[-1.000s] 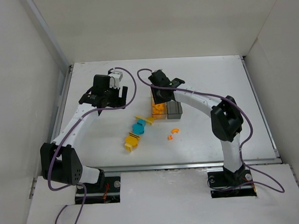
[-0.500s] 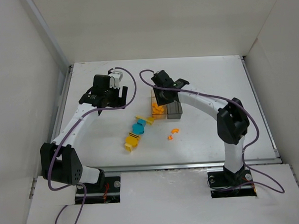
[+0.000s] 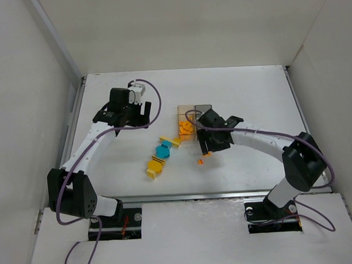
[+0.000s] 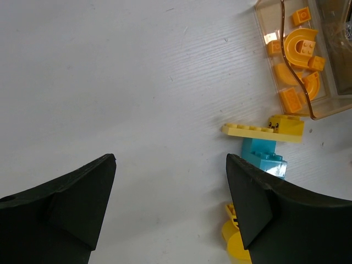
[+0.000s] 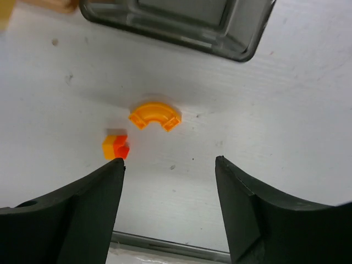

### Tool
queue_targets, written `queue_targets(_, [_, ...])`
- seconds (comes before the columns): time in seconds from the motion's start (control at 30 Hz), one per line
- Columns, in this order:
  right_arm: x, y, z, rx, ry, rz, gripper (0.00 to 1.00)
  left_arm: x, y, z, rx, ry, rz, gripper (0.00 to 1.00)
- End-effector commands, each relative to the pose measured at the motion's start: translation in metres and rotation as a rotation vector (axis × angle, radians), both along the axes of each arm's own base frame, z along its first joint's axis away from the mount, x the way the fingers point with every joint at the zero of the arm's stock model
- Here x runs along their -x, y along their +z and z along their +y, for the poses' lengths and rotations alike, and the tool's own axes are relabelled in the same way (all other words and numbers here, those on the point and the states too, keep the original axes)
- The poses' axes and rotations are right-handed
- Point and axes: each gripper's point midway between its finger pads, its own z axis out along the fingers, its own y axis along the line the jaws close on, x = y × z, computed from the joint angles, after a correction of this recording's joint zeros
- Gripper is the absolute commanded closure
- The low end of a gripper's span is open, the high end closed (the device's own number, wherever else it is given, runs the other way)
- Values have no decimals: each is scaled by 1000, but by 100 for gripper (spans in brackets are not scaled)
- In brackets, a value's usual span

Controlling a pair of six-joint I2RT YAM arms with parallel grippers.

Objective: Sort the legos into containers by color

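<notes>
Right tool (image 5: 168,165) wide, empty, over orange arc (image 5: 155,116), frame centre. Risk: on descent, a finger may clip small orange block (image 5: 115,147) at lower left, skidding it across worktop (image 5: 275,110).

My white table (image 3: 250,93) stands inside a white booth, with a left wall (image 3: 23,115), a far wall (image 3: 177,26) and a right wall (image 3: 337,84) rising from its edges. A metal rail (image 3: 184,196) runs along the table's near edge, slimmer metal strips line its left edge (image 3: 76,119) and right edge (image 3: 307,132), and a lower white board (image 3: 192,236) lies on the near side of the rail. Up close, the tabletop has a fine grain, and there are a few small dark specks (image 5: 55,42) on it near the right.
</notes>
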Motion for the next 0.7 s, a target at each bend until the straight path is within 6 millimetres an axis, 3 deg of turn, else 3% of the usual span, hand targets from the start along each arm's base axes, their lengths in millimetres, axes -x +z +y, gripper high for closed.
queue_targets(0.0, [-4,0,24,-82,-24,-19,26,2,20,-3,43,-9,-56,22])
queue_targets(0.17, [-6,-25,23,-22,-46,9,27,6,28,-2,50,-9,-81,22])
queue_targets(0.3, [-12,-25,25,-17,-62,-8,38,8,28,0,44,-3,-84,22])
queue_targets(0.67, [-12,-48,24,16,-63,20,38,6,29,-1,47,-3,-93,22])
